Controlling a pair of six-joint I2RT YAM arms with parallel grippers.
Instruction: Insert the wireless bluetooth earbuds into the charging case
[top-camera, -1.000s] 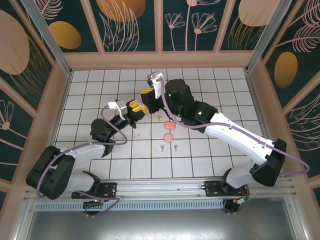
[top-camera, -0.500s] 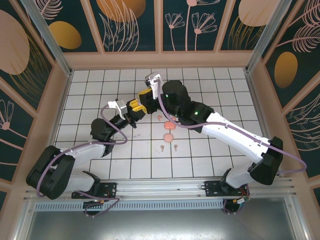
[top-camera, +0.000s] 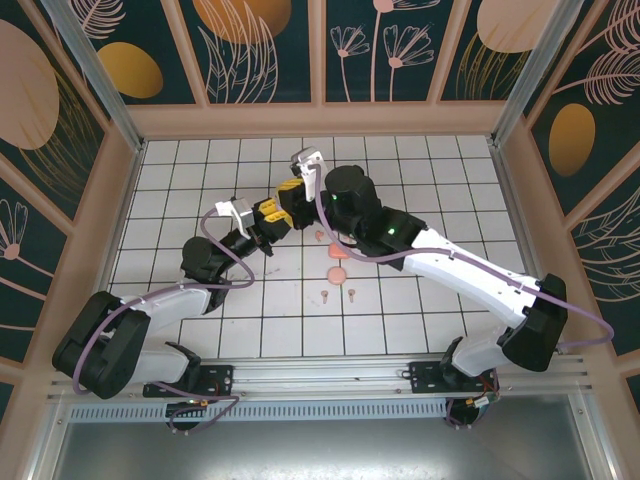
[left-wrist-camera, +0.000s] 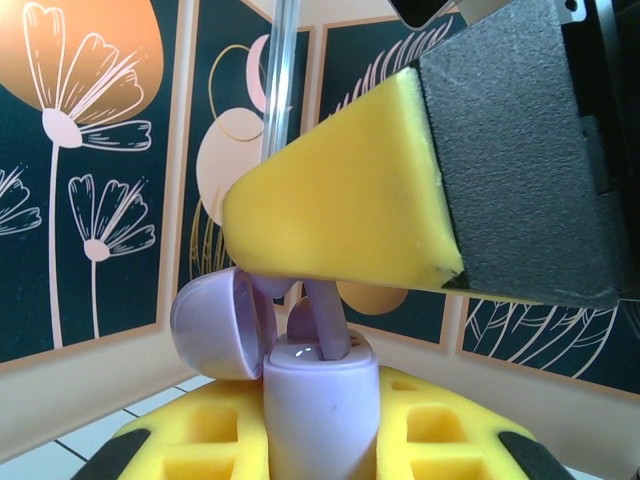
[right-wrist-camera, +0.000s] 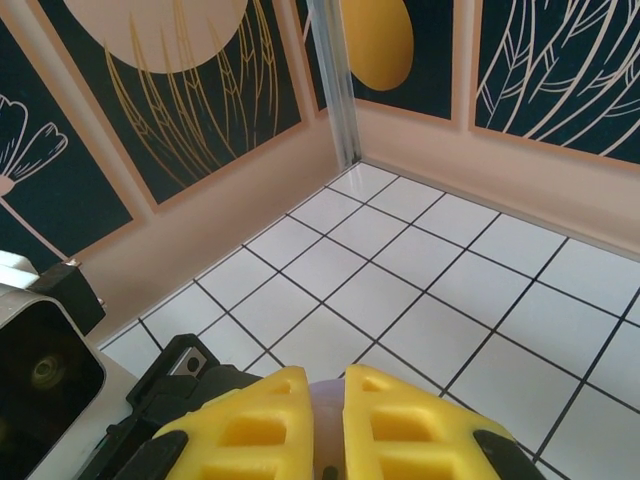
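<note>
Overhead, white tiled floor (top-camera: 200, 180), floral walls (top-camera: 250, 50), left gripper (top-camera: 270, 213) clamping lilac case (left-wrist-camera: 320, 410), right gripper (right-wrist-camera: 327, 400) pinching earbud (left-wrist-camera: 326, 322)

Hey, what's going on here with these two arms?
The left gripper holds an open lilac case upright. The right gripper is shut on a lilac earbud and holds it at the case's mouth, partly in. A coral case and loose earbuds lie on the tiles nearby.

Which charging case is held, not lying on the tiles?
The lilac case, gripped in the left gripper with its lid open; the pink cases lie on the tiles.
</note>
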